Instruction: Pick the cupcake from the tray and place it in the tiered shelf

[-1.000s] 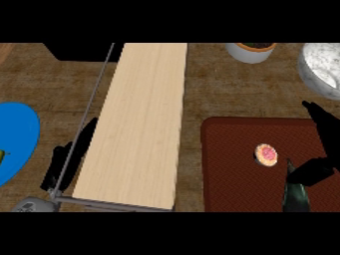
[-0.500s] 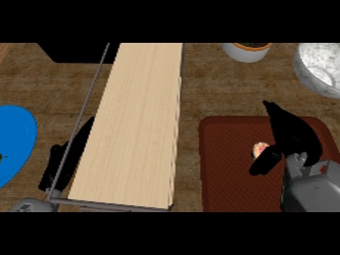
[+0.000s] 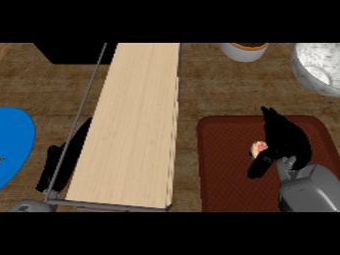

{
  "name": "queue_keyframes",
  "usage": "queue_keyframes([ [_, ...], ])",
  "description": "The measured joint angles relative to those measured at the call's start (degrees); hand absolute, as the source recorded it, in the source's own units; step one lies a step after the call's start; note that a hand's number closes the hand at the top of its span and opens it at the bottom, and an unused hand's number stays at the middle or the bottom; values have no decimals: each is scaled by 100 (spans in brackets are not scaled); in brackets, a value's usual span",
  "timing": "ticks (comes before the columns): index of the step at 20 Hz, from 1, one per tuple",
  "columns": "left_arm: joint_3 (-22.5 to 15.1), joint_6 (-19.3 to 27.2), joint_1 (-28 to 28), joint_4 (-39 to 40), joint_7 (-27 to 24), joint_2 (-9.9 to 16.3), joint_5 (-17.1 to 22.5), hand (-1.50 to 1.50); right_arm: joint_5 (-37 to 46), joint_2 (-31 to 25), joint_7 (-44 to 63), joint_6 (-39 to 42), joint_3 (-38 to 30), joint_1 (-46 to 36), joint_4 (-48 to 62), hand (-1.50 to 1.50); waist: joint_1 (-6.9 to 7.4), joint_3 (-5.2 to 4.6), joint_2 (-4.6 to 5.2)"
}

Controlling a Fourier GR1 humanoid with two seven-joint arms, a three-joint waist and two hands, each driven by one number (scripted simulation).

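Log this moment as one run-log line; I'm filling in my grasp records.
phase: grasp | right robot hand: over cupcake on tray, closure unclear | left robot hand: beside tiered shelf | cupcake: not yet shelved

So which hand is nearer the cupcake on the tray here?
The right hand: it sits directly over the cupcake on the red tray, fingers curling around it. The left hand is far across, beyond the wooden shelf, partly hidden beside it.
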Motion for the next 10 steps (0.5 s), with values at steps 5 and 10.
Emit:
queue_keyframes([
  [5, 84, -70, 46, -50, -28, -13, -87, 0, 371, 154, -41, 41, -1, 89, 167, -150, 1, 1, 0],
  [10, 174, -136, 84, 15, -107, -85, -173, 0, 595, 245, -161, 144, -92, 238, 322, -150, -1, 1, 2],
])
